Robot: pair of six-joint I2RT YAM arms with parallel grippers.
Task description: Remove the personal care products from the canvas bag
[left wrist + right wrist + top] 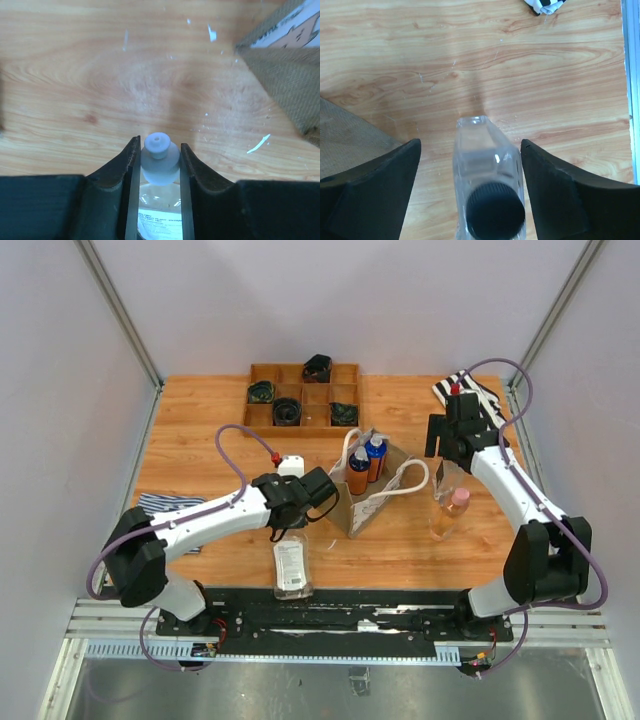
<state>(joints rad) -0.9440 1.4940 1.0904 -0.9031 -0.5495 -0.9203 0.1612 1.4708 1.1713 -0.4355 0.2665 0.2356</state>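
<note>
The tan canvas bag [385, 495] stands mid-table with an orange bottle [357, 474] and an orange bottle with a blue pump [375, 453] upright inside. My left gripper [291, 528] is shut on the white cap [159, 155] of a clear bottle [291, 566] held up over the table near the front edge. My right gripper [443, 462] is open, with its jaws wide on both sides of an upright clear bottle [487, 160] with a dark grey cap [495, 212], not touching it. A peach bottle with a pink cap [449, 513] stands just in front of it.
A brown wooden compartment tray [262, 392] with black rolled items sits at the back. Striped cloths lie at the back right [470, 387] and the left [165, 505]. The bag's corner shows in the left wrist view [290, 85] and the right wrist view [350, 130].
</note>
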